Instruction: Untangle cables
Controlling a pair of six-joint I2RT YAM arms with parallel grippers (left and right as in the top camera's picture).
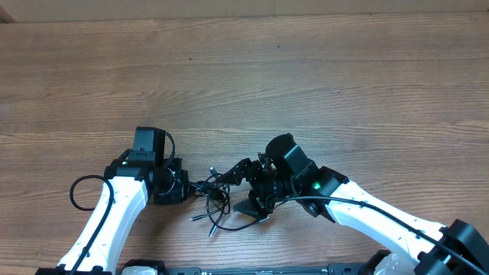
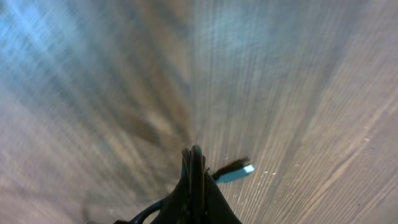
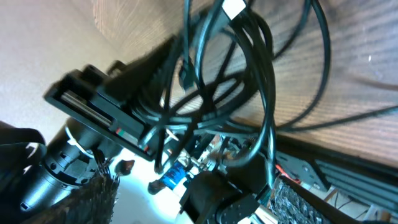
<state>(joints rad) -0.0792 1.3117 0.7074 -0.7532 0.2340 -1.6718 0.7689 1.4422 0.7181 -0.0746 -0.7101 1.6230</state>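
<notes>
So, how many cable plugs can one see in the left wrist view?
1: a plug sticking out just right of the shut left gripper; others may be hidden.

Robotics lab bench.
White left arm [image 1: 114,221] and right arm [image 1: 382,221] are mounted at a wood-grain table [image 1: 306,69]. The right wrist view shows a black metal frame rail [image 3: 354,173] and exposed wiring [image 3: 287,169] past the table's edge.

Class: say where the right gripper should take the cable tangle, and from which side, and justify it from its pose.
Likely a loop of cable on the right side of the tangle, approached from above-right. It is part of the tangle, while the shut left gripper pins the opposite side; the open right gripper is beside it.
</notes>
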